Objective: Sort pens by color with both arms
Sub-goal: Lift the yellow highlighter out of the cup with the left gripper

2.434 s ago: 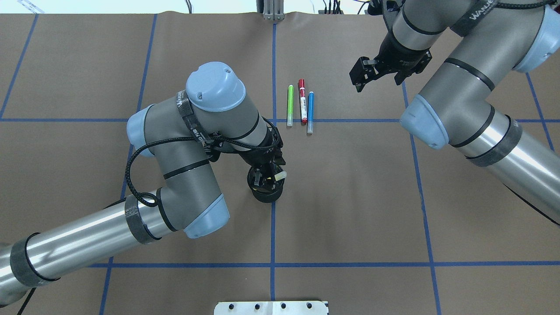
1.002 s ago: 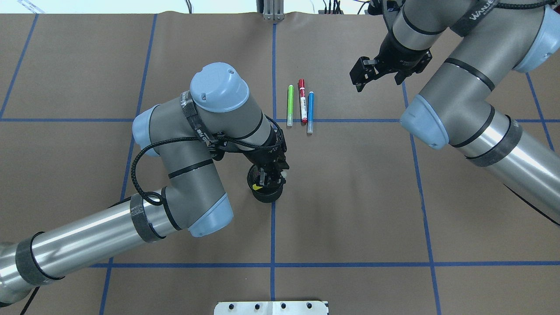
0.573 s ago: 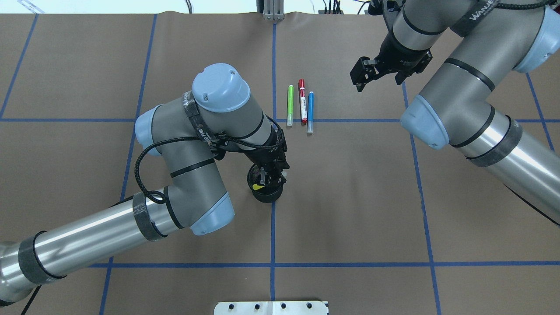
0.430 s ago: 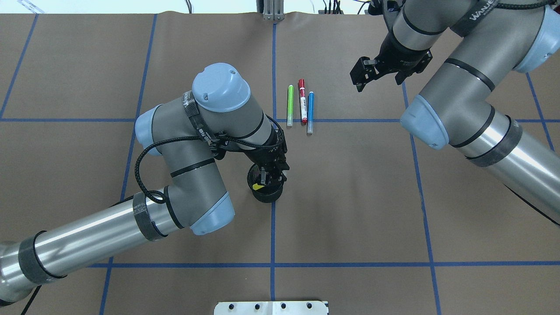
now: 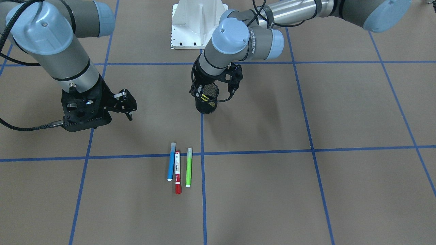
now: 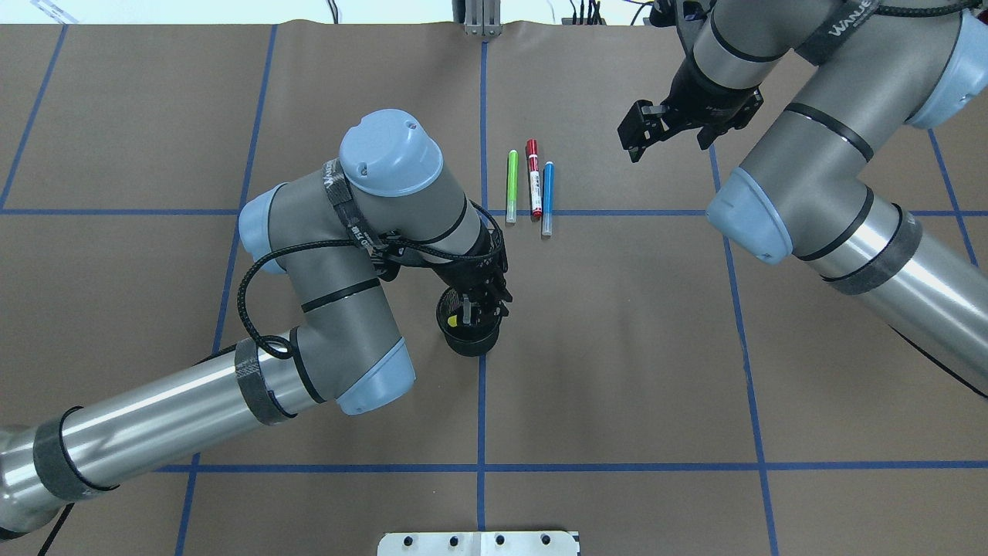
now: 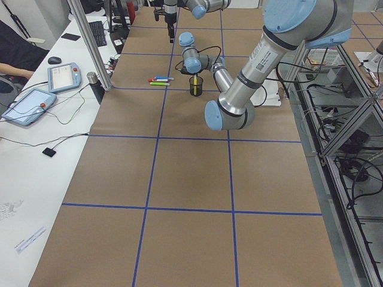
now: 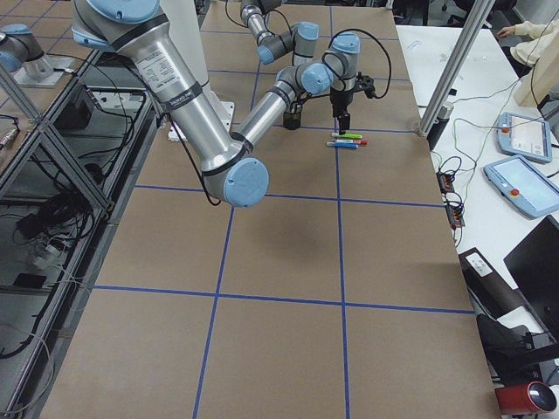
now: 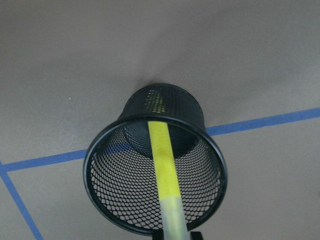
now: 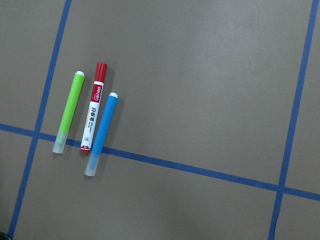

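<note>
The green pen [image 6: 511,185], red pen [image 6: 533,177] and blue pen [image 6: 547,197] lie side by side on the brown table, also in the right wrist view as green [image 10: 68,112], red [image 10: 93,107] and blue [image 10: 101,132]. My left gripper [image 6: 475,309] is shut on the yellow pen [image 9: 165,170], which stands tilted inside the black mesh cup [image 9: 100,180], pale cap end at the fingers. My right gripper [image 6: 648,135] is open and empty, held above the table to the right of the three pens.
The mesh cup [image 6: 467,344] stands on a blue tape line near the table's middle. The white pedestal plate [image 5: 197,23] sits at the robot's edge. Tablets [image 7: 27,104] and an aluminium post [image 7: 90,48] stand on the operators' side.
My left gripper has closed on the yellow pen, which was already standing in the cup. The right arm and the three pens have not moved.
</note>
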